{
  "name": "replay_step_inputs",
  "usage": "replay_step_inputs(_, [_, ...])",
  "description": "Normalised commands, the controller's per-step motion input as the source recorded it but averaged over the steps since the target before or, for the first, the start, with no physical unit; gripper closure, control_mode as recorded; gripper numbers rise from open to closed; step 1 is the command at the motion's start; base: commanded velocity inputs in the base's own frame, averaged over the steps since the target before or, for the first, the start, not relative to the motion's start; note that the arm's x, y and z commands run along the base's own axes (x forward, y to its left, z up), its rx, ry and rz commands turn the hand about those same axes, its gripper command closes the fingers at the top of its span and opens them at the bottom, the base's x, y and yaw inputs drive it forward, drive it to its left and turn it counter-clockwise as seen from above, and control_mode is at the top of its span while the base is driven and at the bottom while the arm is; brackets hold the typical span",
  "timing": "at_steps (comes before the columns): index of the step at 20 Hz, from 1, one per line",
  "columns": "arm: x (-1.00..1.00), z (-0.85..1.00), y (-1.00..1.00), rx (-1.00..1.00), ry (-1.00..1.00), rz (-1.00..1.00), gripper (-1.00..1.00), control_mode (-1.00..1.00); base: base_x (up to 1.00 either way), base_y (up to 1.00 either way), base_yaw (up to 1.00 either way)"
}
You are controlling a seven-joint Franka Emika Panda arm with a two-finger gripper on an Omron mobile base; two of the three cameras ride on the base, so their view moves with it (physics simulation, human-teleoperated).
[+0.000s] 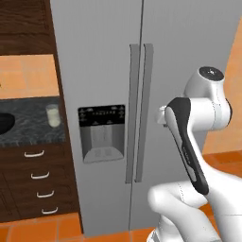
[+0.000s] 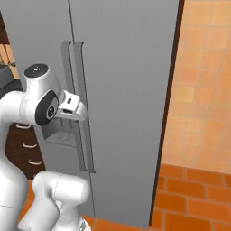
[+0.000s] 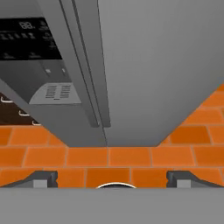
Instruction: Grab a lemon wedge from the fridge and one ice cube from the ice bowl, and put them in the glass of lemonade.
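Note:
The tall grey fridge (image 1: 99, 56) stands straight ahead with both doors shut. Its two bar handles (image 1: 140, 113) meet at the middle, and the black dispenser (image 1: 101, 132) sits in the left door. My gripper (image 2: 76, 113) hovers open right in front of the handles (image 2: 81, 135), at about dispenser height, holding nothing. In the hand view the fingertips (image 3: 41, 178) are spread wide, above the floor at the foot of the fridge (image 3: 144, 65). The glass of lemonade (image 1: 53, 116) stands on the dark counter (image 1: 33, 132) left of the fridge. The black ice bowl (image 1: 4, 122) is cut by the left edge. Lemon wedge and ice cube are out of view.
Dark wood drawers (image 1: 38, 175) sit under the counter and a dark upper cabinet (image 1: 26, 23) hangs above it. An orange tiled wall (image 2: 203, 90) closes the fridge's right side. Orange floor tiles (image 3: 131, 157) run in front.

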Motion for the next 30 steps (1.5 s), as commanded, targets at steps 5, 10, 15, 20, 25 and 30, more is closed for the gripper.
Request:
replay_step_inputs(5, [0.0,0.0,0.0,0.0,0.0,0.0,-1.0,1.0,-0.18,0.3,0.0])
replay_step_inputs(10, [0.0,0.0,0.0,0.0,0.0,0.0,-1.0,1.0,-0.03,0.99,0.0])
replay_step_inputs(15, [0.0,0.0,0.0,0.0,0.0,0.0,-1.0,1.0,0.05,1.0,0.0])
replay_step_inputs(20, [0.0,0.0,0.0,0.0,0.0,0.0,-1.0,1.0,0.3,1.0,-0.14])
replay_step_inputs(25, [0.0,0.0,0.0,0.0,0.0,0.0,-1.0,1.0,0.38,1.0,-0.17])
replay_step_inputs(30, [0.0,0.0,0.0,0.0,0.0,0.0,-1.0,1.0,0.81,0.58,-0.11])
